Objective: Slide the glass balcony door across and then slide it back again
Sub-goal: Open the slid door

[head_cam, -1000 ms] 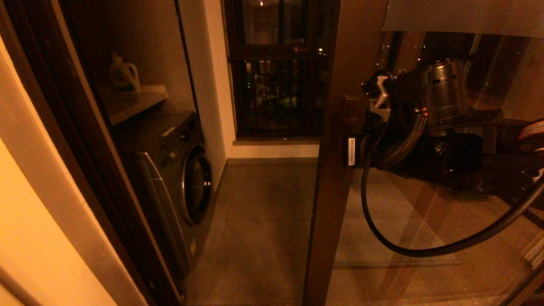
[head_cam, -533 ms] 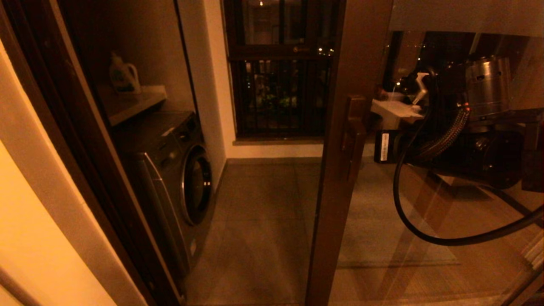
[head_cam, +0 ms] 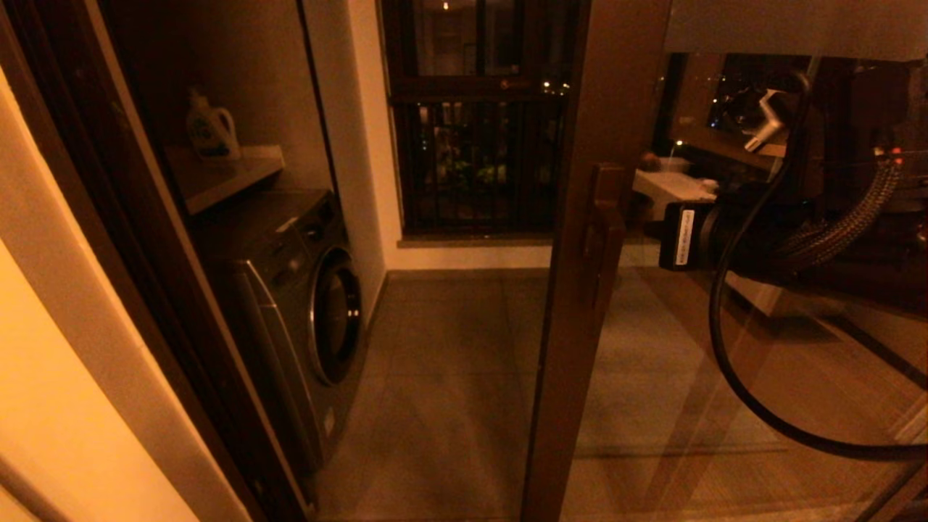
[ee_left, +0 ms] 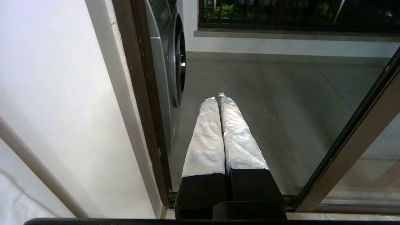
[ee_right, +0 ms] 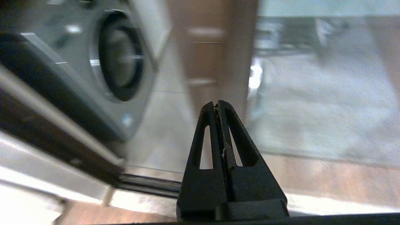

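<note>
The tall clear glass balcony door with its dark brown wooden frame stands on the right, leaving the doorway open on the left, where a grey washing machine sits. The right gripper is pinched together, empty, near the door. The left gripper, also closed, holds nothing.
</note>
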`<state>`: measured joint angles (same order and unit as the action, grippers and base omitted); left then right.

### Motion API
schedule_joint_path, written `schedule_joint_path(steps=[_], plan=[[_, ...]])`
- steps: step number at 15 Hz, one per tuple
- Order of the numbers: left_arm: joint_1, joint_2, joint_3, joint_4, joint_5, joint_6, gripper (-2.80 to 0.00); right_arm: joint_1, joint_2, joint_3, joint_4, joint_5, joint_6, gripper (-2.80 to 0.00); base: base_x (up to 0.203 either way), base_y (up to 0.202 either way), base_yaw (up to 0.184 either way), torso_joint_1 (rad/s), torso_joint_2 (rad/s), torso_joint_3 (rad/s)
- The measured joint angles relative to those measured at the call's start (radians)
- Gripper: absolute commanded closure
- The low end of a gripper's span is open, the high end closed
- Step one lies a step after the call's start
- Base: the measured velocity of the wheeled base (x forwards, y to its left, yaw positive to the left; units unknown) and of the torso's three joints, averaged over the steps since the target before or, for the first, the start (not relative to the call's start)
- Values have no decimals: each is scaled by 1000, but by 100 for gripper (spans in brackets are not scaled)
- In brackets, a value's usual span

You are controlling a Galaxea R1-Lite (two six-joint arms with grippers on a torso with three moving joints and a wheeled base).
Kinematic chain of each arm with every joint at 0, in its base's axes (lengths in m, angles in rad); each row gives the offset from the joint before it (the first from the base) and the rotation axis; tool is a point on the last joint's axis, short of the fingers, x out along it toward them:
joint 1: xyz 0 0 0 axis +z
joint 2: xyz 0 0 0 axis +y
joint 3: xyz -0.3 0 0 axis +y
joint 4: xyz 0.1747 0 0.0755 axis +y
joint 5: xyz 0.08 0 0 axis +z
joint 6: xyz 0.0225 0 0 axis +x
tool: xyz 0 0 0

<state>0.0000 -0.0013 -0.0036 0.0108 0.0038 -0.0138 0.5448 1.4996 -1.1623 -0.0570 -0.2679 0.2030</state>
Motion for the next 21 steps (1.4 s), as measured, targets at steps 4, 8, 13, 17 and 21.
schedule_joint_path(steps=[4, 8, 13, 17, 21], plan=[[0, 0, 0, 0, 0, 0, 0, 54, 38, -28, -1, 15, 9, 0, 0, 0, 0, 0, 0, 0], [0, 0, 0, 0, 0, 0, 0, 37, 183, -142, 0, -11, 40, 0, 0, 0, 0, 0, 0, 0], [0, 0, 0, 0, 0, 1, 0, -28, 272, -206, 0, -31, 40, 0, 0, 0, 0, 0, 0, 0], [0, 0, 0, 0, 0, 0, 0, -68, 258, -192, 3, -26, 34, 0, 0, 0, 0, 0, 0, 0], [0, 0, 0, 0, 0, 1, 0, -100, 230, -160, 3, -32, 33, 0, 0, 0, 0, 0, 0, 0]])
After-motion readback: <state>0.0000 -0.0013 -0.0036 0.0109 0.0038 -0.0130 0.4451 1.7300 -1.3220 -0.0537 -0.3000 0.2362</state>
